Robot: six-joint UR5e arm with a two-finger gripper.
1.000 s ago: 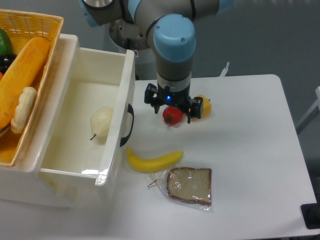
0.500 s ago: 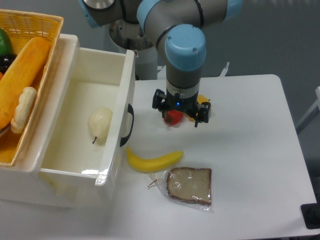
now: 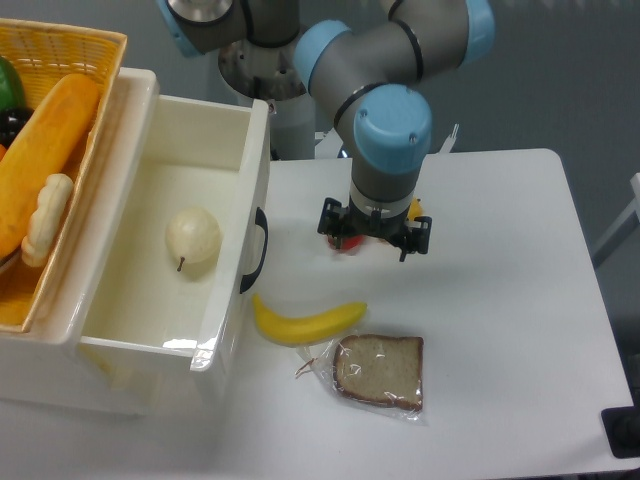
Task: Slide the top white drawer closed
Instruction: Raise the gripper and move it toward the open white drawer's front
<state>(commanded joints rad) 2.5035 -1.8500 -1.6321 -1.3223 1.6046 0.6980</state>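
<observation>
Sensibly, push the top white drawer squarely at its black handle; the gripper is parted.

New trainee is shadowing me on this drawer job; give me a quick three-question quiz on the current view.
1. True or false: the top white drawer is closed.
2. What lies inside it? A) banana B) pale pear C) bread
3. Which item lies nearest the drawer's black handle on the table?

Key: 1 false, it stands open. 2 B, the pear. 3 the banana, beside the bagged bread slice. The gripper hovers apart from the handle.
</observation>
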